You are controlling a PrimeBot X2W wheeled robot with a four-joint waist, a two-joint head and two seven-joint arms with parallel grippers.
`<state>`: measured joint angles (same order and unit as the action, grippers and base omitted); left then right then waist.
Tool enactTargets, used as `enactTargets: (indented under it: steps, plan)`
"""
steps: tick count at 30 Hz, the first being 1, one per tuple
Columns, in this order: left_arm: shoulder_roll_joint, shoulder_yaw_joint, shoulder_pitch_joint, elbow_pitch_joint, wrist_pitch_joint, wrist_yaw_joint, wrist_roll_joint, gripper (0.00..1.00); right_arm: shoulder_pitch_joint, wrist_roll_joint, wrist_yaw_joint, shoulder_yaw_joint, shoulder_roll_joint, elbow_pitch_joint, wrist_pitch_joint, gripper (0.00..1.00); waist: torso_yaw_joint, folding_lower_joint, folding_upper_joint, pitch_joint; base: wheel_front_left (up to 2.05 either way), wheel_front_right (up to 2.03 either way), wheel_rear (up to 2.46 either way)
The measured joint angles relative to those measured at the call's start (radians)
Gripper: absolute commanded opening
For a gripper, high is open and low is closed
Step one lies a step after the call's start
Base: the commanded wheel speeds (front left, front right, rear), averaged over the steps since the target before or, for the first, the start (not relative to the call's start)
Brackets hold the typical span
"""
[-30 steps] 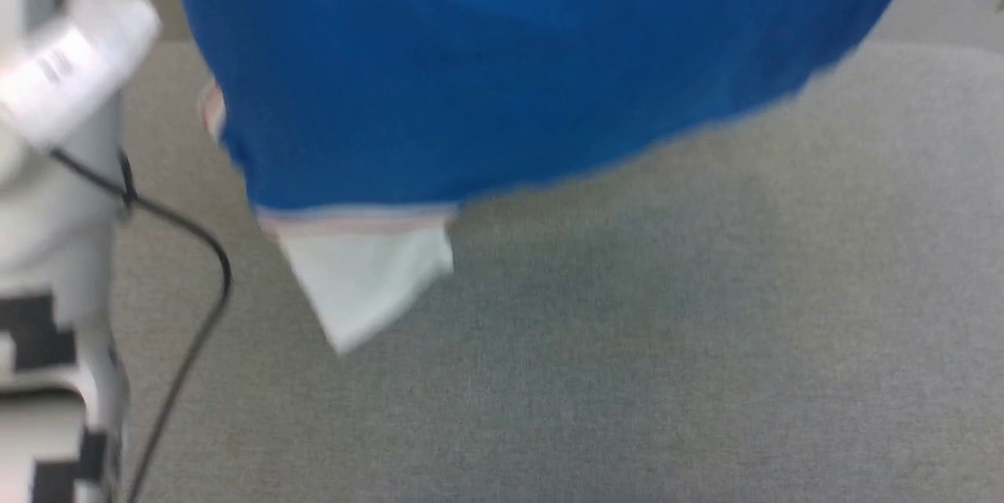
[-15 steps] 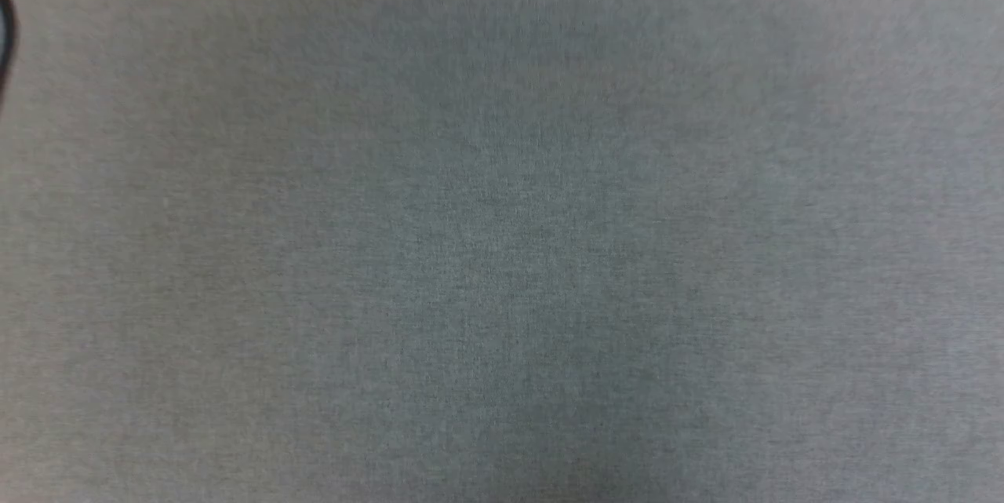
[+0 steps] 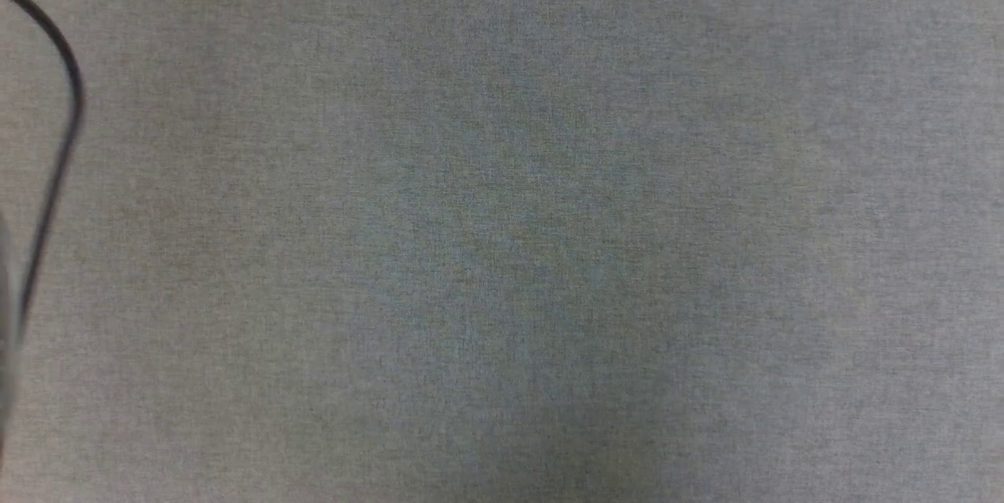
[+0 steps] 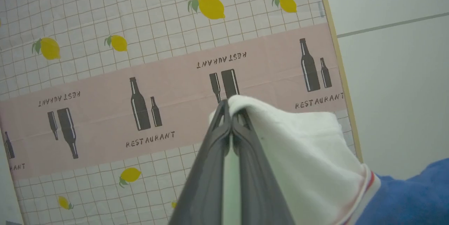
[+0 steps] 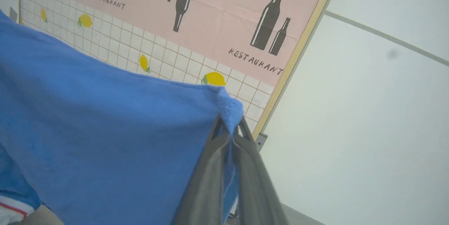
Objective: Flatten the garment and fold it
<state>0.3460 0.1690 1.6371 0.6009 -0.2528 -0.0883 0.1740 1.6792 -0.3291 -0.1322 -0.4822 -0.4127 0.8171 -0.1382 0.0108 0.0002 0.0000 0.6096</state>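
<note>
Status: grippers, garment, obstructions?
Left gripper shut on garment, white sleeve. Right gripper shut on blue corner. Garment up before lemon-print panel; no obstruction seen.

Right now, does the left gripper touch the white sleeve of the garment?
Touching. The left wrist view shows it: the left gripper is shut on the white sleeve, whose edge folds over the tips of its two dark fingers.
</note>
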Motion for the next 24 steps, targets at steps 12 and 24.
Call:
enactTargets:
  steps: [12,24]
  plan:
    - [0.006,-0.086,-0.658,-0.262,-0.001,-0.007,0.013,0.00,-0.377,-0.145,0.000,-0.249,-0.001,0.018,-0.078,0.00,-0.007,-0.0002,0.0000,-0.143,0.00,0.00,0.00]
    - [-0.035,-0.121,-1.347,-0.442,-0.001,0.019,0.037,0.00,-0.824,-0.333,0.000,-0.479,-0.170,-0.173,-0.027,0.00,0.002,-0.0004,0.0000,-0.361,0.00,0.00,0.00]
